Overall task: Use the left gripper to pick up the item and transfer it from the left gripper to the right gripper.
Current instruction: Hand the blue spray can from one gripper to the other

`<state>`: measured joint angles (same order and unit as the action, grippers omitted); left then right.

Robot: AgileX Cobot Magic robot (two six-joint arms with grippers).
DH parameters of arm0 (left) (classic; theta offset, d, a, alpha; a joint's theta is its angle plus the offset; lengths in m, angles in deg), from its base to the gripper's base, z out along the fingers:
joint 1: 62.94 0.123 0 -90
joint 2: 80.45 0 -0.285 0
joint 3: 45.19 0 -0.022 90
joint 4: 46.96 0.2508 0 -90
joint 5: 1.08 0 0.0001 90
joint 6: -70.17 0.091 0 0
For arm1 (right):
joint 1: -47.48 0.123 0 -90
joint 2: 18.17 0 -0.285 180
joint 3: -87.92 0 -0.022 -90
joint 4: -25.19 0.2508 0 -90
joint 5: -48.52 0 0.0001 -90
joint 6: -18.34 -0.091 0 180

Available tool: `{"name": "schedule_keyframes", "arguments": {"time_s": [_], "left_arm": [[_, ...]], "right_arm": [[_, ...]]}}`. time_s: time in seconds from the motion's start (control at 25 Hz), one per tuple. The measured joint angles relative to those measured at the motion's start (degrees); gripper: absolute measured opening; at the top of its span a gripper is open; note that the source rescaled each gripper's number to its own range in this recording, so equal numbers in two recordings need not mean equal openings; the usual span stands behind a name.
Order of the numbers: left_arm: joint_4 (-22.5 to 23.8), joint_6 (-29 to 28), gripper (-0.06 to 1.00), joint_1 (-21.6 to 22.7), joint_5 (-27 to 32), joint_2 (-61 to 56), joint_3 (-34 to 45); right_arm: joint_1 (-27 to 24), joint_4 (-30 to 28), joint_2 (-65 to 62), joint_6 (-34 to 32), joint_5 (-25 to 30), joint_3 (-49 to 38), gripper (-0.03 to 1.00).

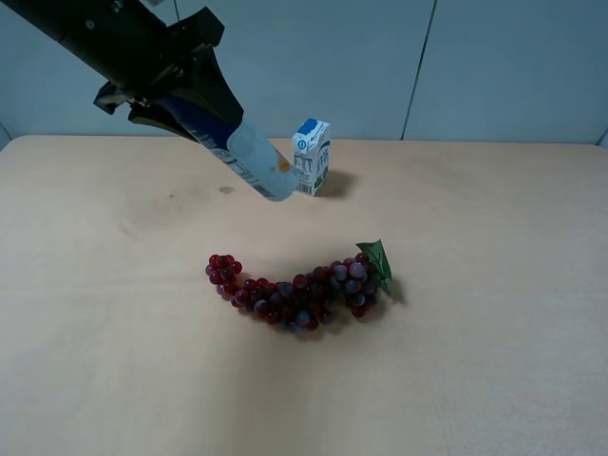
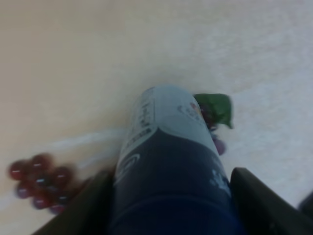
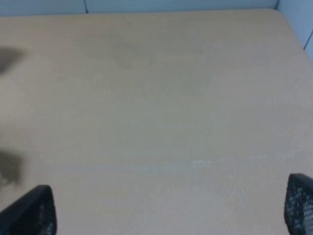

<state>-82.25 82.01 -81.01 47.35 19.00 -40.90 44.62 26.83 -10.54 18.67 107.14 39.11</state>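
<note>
My left gripper [image 1: 195,104] is shut on the item [image 1: 249,160], a slim bottle with a dark blue upper part and a white lower end with a small orange mark. It holds the bottle tilted in the air above the table's back left, white end pointing down to the right. In the left wrist view the bottle [image 2: 168,161] fills the middle between the two black fingers [image 2: 257,200]. My right gripper [image 3: 168,208] is open over bare table; only its fingertips [image 3: 34,210] show. It is out of the exterior high view.
A small white-and-blue carton [image 1: 312,156] stands at the back middle, just right of the bottle's lower end. A red-purple grape bunch [image 1: 299,290] with a green leaf lies in the table's middle. The tan table [image 1: 494,285] ends at a grey wall behind.
</note>
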Motion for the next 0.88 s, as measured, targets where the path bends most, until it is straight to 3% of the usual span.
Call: {"name": "schedule_keyframes", "arguments": {"time_s": [0.52,0.68,0.88], "left_arm": [[-19.25,11.99,0.00,-0.32,-0.56,0.00,8.69],[-20.77,14.25,0.00,-0.32,2.75,0.00,9.15],[-20.91,16.69,0.00,-0.32,6.88,0.00,9.15]], "right_arm": [[0.00,0.00,0.00,0.00,0.00,0.00,1.00],[0.00,2.00,0.00,2.43,0.00,0.00,1.00],[0.00,9.35,2.83,10.30,0.40,1.76,1.00]]}}
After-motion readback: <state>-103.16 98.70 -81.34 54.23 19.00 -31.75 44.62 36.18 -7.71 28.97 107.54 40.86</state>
